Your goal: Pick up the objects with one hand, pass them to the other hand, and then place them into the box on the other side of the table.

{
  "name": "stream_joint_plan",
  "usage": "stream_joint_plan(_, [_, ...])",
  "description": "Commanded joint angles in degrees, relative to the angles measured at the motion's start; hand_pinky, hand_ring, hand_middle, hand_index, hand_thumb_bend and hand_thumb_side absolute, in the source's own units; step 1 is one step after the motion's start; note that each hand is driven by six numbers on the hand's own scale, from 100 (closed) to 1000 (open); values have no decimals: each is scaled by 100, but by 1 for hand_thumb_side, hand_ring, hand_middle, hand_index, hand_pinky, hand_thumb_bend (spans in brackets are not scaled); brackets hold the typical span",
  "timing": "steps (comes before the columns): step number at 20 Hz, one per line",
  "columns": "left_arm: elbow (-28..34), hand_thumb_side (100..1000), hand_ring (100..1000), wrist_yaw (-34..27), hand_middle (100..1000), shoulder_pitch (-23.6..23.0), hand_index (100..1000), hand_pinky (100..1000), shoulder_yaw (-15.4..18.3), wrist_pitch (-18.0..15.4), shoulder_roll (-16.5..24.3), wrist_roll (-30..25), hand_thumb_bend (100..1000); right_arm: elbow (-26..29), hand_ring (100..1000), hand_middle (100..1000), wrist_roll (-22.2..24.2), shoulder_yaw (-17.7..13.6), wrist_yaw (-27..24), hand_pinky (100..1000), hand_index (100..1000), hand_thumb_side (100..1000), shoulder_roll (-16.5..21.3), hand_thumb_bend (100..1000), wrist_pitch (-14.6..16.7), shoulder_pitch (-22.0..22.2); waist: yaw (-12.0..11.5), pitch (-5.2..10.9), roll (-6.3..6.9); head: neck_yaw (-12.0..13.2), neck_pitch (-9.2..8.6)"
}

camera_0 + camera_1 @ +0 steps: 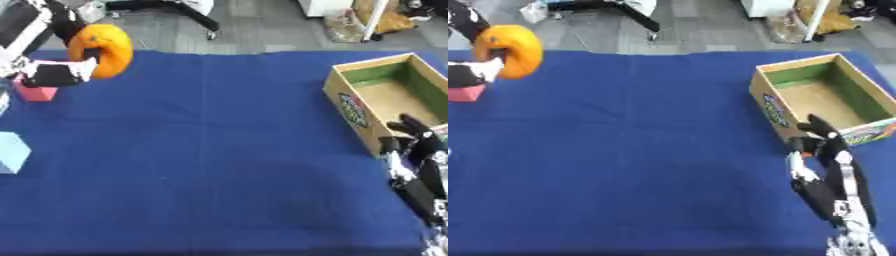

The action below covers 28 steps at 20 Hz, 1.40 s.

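An orange ring-shaped object (105,49) hangs above the far left of the blue table (219,150), with my left hand (54,74) shut on its lower left side. A pink block (33,93) sits on the cloth just under that hand. A light blue block (10,152) lies at the left edge. The open cardboard box (820,97) with a green inside stands at the right side and holds nothing. My right hand (829,167) hovers open by the box's near corner, fingers pointing up.
Grey floor, chair legs (206,22) and a white post (376,20) lie beyond the table's far edge. The blue cloth stretches bare between the left-side blocks and the box.
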<state>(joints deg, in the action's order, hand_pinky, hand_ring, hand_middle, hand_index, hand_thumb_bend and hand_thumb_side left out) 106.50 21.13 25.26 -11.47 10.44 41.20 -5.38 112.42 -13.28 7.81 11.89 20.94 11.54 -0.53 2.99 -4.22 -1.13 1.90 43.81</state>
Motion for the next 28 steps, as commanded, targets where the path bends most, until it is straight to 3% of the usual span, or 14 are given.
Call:
stream_joint_plan(1, [526, 100, 454, -285, 416, -48, 519, 616, 34, 123, -179, 160, 100, 213, 711, 758, 27, 37, 286, 751, 893, 421, 554, 183, 239, -317, -17, 108, -65, -33, 31])
stream_joint_plan(7, [805, 138, 460, -805, 413, -159, 514, 612, -123, 85, -853, 458, 100, 217, 711, 750, 67, 308, 681, 753, 889, 390, 1125, 212, 755, -1011, -51, 110, -97, -66, 31])
stream_joint_plan(16, [809, 189, 477, -1581, 423, -387, 522, 616, -323, 113, -1740, 720, 100, 217, 719, 744, 290, 610, 1208, 764, 879, 352, 1505, 265, 1440, -1890, -113, 128, -148, -80, 31])
stream_joint_plan(24, [809, 209, 499, -2257, 435, -509, 531, 624, -508, 293, -2079, 566, 100, 217, 732, 748, 494, 930, 1739, 791, 872, 332, 1679, 296, 2022, -2373, -170, 132, -180, -93, 31])
stream_joint_plan(26, [809, 212, 497, -2428, 436, -522, 532, 626, -568, 328, -2076, 496, 100, 217, 735, 747, 523, 996, 1877, 795, 872, 333, 1736, 400, 2179, -2463, -178, 131, -184, -90, 31])
stream_joint_plan(27, [809, 215, 501, -2512, 437, -526, 532, 626, -606, 351, -2061, 461, 100, 217, 735, 749, 537, 1034, 1950, 794, 871, 326, 1769, 311, 2258, -2510, -182, 131, -184, -90, 31])
stream_joint_plan(28, [809, 216, 502, -2595, 437, -525, 532, 627, -638, 367, -2036, 429, 100, 217, 734, 748, 543, 1067, 2015, 794, 871, 325, 1796, 313, 2329, -2546, -184, 130, -184, -90, 31])
